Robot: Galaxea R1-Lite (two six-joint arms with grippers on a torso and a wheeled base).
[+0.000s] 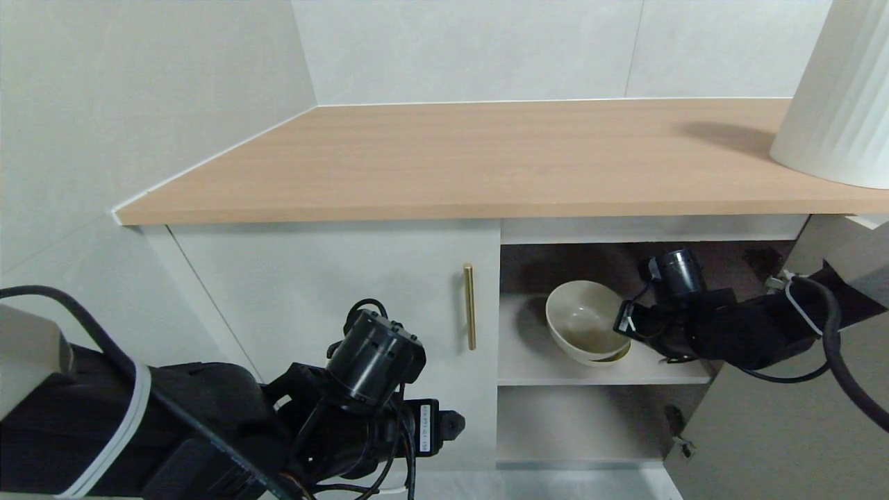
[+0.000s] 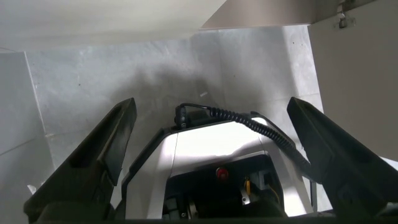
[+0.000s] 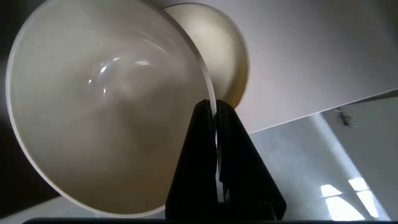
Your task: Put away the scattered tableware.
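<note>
Second bowl (image 3: 214, 43) mostly hidden behind cream bowl (image 1: 583, 323); contact between them unclear. Right gripper (image 3: 216, 149) fingers clamp cream bowl's rim, bowl tilted over upper cabinet shelf (image 1: 528, 361), near front edge. Left gripper (image 2: 210, 106) fingers spread wide, empty. White ribbed vessel (image 1: 840, 90) on bench (image 1: 451, 160), cut off.

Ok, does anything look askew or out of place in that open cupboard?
The cream ceramic bowl is tipped steeply on its side, its rim clamped in the right pincer, over a second cream bowl lying on the white upper shelf. It isn't nested flat yet. Nothing looks spilled or broken.
</note>
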